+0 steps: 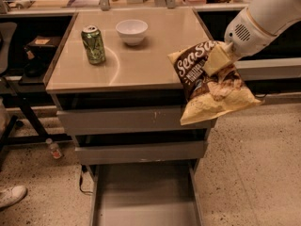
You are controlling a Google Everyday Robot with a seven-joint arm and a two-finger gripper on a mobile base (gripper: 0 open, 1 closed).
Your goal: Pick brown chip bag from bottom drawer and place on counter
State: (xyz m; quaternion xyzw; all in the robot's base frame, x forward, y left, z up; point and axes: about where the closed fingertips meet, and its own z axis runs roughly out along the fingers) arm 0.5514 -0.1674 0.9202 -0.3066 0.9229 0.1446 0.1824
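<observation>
Drawers first: the bottom drawer (146, 197), lowest of three below the table (150, 65), stands pulled out, its flat grey floor showing. On the table a white bowl (131, 31) sits near the back and a green can (93, 44) stands upright toward the left. The chip bag (211, 95) hangs in the air at the table's front right corner, overlapping its edge. The gripper (217, 60) reaches in from the table's right on a white arm (268, 13) slanting down, fingers closed on the bag's upper part.

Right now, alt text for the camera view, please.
The gripper holds the brown chip bag aloft at the right front corner of the counter. A green can and white bowl stand on it; the bottom drawer is open.
</observation>
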